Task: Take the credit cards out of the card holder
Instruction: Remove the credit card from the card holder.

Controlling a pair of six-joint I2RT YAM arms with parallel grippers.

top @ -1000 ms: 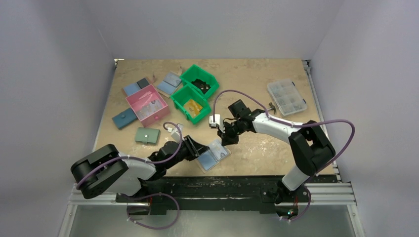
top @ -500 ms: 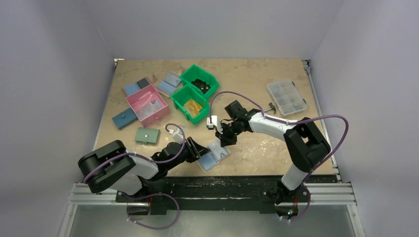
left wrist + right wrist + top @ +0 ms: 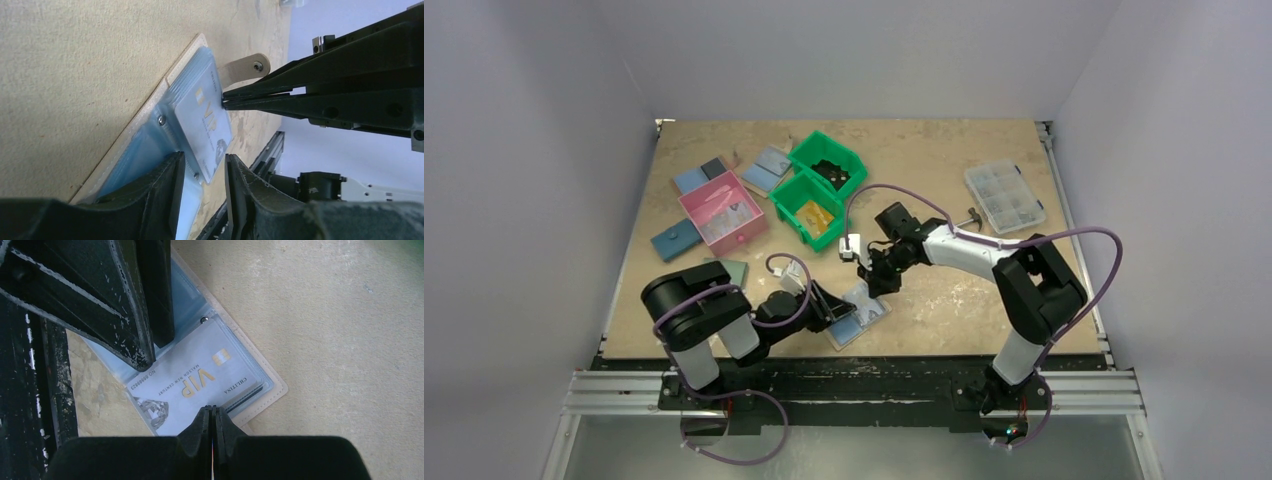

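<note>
The right gripper (image 3: 213, 416) has its jaws pinched together at the long edge of a credit card (image 3: 197, 377), though I cannot tell whether the card sits between the tips. The card is pale silver with a gold chip and gold "VIP" lettering. It lies on the card holder (image 3: 140, 145), spread open near the table's (image 3: 350, 315) front edge — beige rim, light-blue clear sleeves. The left gripper (image 3: 202, 186), jaws narrowly apart, stands over the holder's other end.

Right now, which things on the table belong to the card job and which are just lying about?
In the job: card holder, VIP card, left gripper, right gripper.
Lying about: green bins, pink box, dark-blue wallet, clear organizer box.
</note>
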